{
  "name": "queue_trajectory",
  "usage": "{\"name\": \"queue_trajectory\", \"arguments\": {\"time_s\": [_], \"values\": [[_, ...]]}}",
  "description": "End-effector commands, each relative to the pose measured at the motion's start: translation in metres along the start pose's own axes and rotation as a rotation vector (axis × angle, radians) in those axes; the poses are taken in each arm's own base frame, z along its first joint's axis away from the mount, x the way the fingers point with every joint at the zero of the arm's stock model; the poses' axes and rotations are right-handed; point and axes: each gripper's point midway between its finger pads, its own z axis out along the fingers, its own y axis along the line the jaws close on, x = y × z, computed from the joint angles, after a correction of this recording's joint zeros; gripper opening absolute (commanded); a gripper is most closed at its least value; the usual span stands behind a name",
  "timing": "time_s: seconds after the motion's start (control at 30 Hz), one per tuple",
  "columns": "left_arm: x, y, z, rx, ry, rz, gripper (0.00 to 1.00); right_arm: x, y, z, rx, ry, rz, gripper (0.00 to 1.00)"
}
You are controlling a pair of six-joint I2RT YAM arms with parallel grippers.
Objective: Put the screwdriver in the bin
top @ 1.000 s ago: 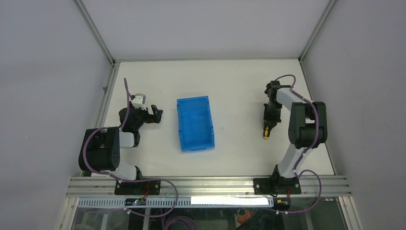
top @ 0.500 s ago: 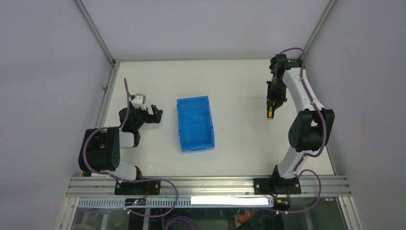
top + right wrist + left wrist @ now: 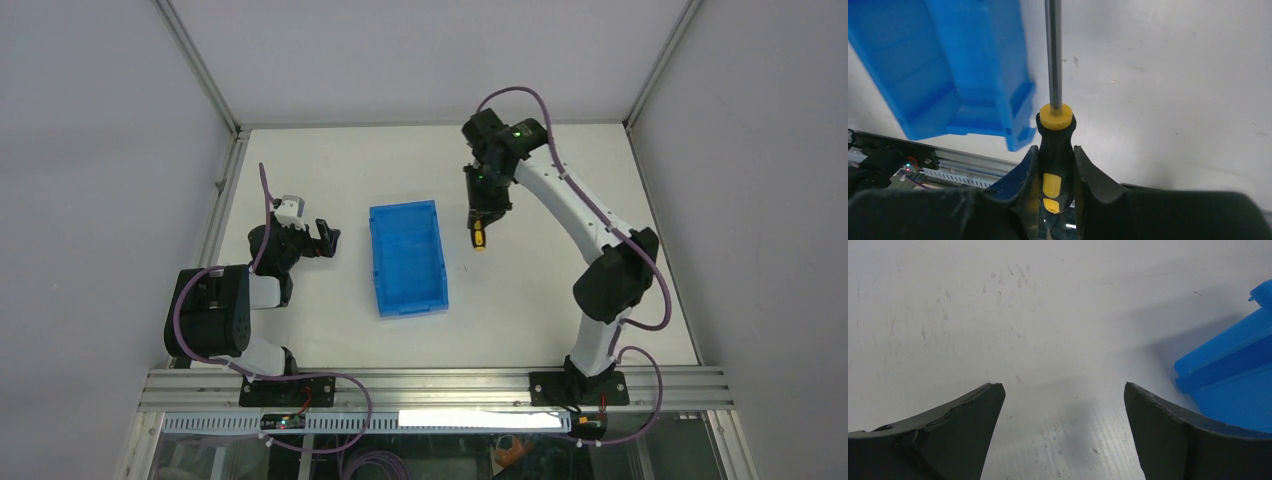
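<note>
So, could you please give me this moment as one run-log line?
right fingers: shut on small black-and-yellow screwdriver | screwdriver: beside bright blue plastic bin, not inside | left fingers: open, empty

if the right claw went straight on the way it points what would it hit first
Likely the table, just beside the bin, not in it. The right claw grips the screwdriver, whose shaft runs past the bin's corner over white table, but its handle or the fingers would touch first; the tip is out of frame.
</note>
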Motion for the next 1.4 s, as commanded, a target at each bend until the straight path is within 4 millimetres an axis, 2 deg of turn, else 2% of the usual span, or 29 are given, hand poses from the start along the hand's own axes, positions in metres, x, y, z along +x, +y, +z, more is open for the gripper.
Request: {"name": "queue_trajectory", "arguments": {"time_s": [0.0,0.1,0.23,0.4,0.5,0.67,0.73,0.8,0.87,1.0,1.17,1.27,1.37], "values": [[-0.026,-0.003,0.006,0.013,-0.085,0.032,0.99,-0.018,0.092,0.011,-0.160,-0.075,-0.052,0.00],[-0.026,-0.003,0.006,0.014,-0.085,0.032,0.99,-0.009,0.138,0.029,-0.165,-0.068,-0.142,0.00],[-0.026,-0.003,0.006,0.014,-0.085,0.032,0.99,0.005,0.170,0.057,-0.129,-0.054,-0.219,0.00],[-0.026,-0.003,0.006,0.014,-0.086,0.032,0.99,0.021,0.162,0.087,-0.008,-0.072,-0.267,0.00],[-0.027,-0.003,0.006,0.013,-0.086,0.032,0.99,0.023,0.160,0.102,-0.009,-0.120,-0.276,0.00],[-0.027,-0.003,0.006,0.014,-0.086,0.032,0.99,0.031,0.150,0.142,0.029,-0.145,-0.303,0.00],[-0.027,-0.003,0.006,0.014,-0.087,0.032,0.99,0.033,0.149,0.152,0.041,-0.133,-0.300,0.08],[-0.026,-0.003,0.006,0.014,-0.086,0.032,0.99,0.033,0.146,0.159,0.067,-0.135,-0.298,0.21],[-0.026,-0.003,0.006,0.014,-0.086,0.032,0.99,0.033,0.145,0.160,0.077,-0.141,-0.289,0.38],[-0.027,-0.003,0.006,0.013,-0.087,0.032,0.99,0.029,0.148,0.150,0.076,-0.180,-0.275,0.51],[-0.027,-0.003,0.006,0.013,-0.087,0.032,0.99,0.018,0.159,0.119,0.056,-0.273,-0.268,0.52],[-0.027,-0.003,0.006,0.014,-0.087,0.032,0.99,0.011,0.170,0.089,0.032,-0.347,-0.283,0.51],[-0.027,-0.003,0.006,0.014,-0.086,0.032,0.99,0.004,0.173,0.057,0.018,-0.416,-0.285,0.51]]}}
